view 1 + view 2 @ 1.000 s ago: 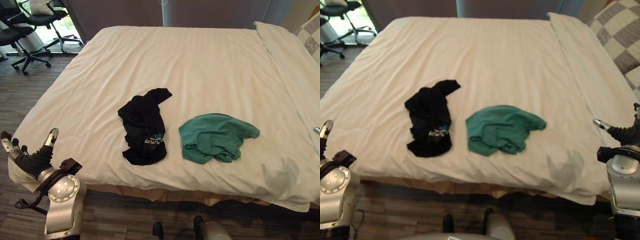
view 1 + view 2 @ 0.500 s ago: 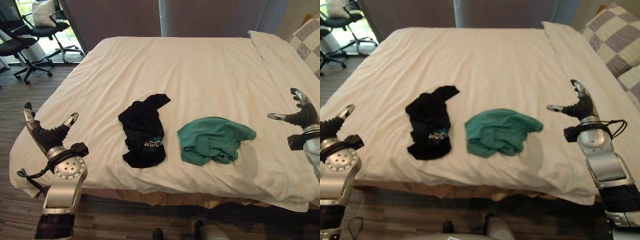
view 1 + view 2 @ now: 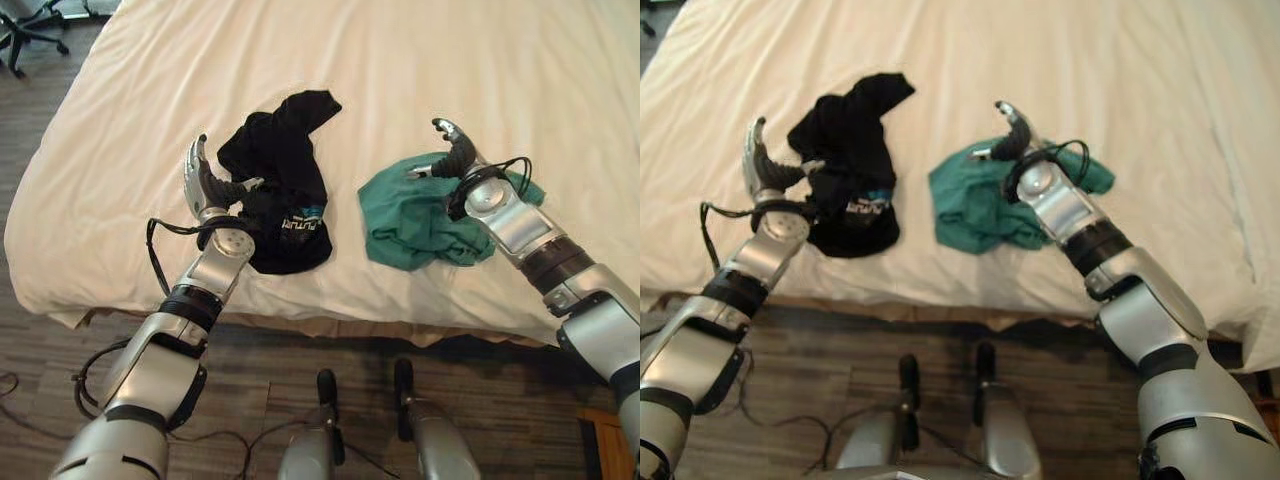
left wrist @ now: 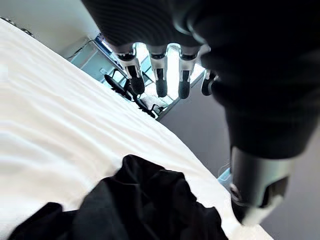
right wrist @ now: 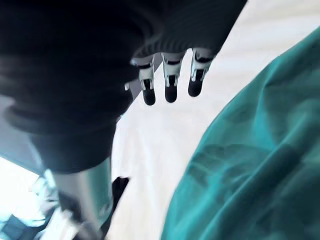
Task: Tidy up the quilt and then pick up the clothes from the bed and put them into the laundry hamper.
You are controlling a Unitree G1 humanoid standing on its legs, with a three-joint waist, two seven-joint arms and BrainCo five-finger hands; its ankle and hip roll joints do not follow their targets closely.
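Left hand [image 3: 205, 180] open above black shirt [image 3: 280, 180], 9 o'clock | right hand [image 3: 452, 155] open above green shirt [image 3: 425, 215], 12 o'clock | quilt [image 3: 420, 60] flat | both hands moved in from bed edges

A dark floor [image 3: 60, 330] of long wooden planks ran across the lower part of both eye views and up the left side. The planks were grey-brown, with lighter and darker boards mixed. At the far left corner an office chair [image 3: 22, 28] stood on this floor; just its black star base with castors could be seen there. In the near right corner a small piece of something orange-brown [image 3: 606, 442], maybe wood, lay at floor level; what it was could not be told. In the left wrist view, black office chairs [image 4: 125, 91] stood before a bright window [image 4: 171, 59], and a plain grey wall [image 4: 197, 132] was beside the window.
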